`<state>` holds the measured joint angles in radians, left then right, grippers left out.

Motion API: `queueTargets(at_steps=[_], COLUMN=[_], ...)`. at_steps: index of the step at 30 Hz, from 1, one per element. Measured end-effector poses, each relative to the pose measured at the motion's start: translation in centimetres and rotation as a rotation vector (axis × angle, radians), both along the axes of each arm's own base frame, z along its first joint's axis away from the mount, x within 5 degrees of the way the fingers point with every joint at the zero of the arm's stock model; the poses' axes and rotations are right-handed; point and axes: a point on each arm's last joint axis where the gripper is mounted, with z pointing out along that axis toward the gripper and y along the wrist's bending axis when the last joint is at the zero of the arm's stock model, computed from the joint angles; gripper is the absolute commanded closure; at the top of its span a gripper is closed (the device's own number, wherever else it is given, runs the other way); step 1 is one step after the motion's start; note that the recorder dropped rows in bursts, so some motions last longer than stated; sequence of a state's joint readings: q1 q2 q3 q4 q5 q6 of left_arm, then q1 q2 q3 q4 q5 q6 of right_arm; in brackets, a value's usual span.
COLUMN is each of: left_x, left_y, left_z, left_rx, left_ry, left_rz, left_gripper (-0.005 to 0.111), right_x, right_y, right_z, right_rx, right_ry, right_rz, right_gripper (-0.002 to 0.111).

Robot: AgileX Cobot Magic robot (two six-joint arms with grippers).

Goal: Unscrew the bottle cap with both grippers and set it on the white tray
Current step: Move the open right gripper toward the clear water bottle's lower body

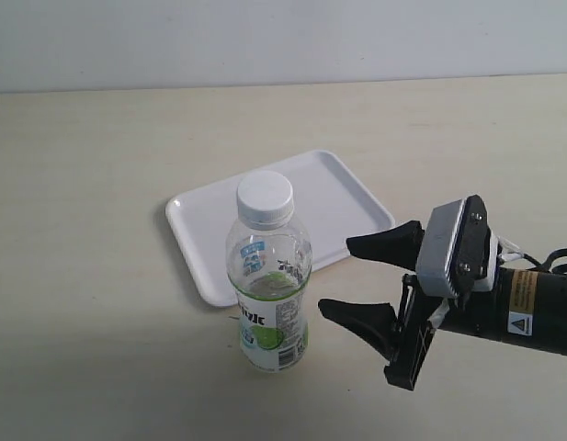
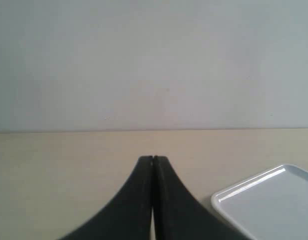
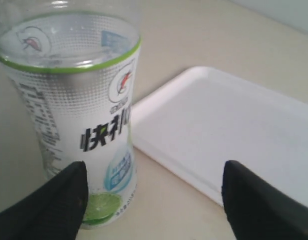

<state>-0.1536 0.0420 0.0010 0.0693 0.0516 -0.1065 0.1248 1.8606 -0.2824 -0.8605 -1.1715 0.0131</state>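
bottle upright on counter, just beside white tray, bottle cap on | your right fingers spread, empty, label-high; bottle stands just past their tips, apart | your left fingers pressed together, empty, bottle not in their view | right arm looks nearer

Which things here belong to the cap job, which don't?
Job: small clear plastic bottle with lime label; round white ribbed cap; flat white rectangular tray; black right end effector, open; black left end effector, shut.
Bystanders: beige tabletop; pale wall.
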Motion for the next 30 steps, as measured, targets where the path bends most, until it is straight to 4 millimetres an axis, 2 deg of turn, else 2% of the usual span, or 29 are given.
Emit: queueTargets(at_steps=[6,12,30], left_x=[0.00,0.00,0.00], left_y=[0.00,0.00,0.00], left_z=[0.00,0.00,0.00], left_rx=[0.000,0.000,0.000], left_ry=[0.000,0.000,0.000], left_rz=[0.000,0.000,0.000], left_gripper=[0.107,0.107,0.107], right_x=[0.29,0.28,1.07], right_y=[0.19,0.47,0.78], right_z=[0.14,0.24,0.64], right_rx=[0.013,0.052,0.073], right_ry=[0.006,0.058,0.056], right_rz=[0.015,0.040,0.070], right_gripper=[0.037,0.031,0.031])
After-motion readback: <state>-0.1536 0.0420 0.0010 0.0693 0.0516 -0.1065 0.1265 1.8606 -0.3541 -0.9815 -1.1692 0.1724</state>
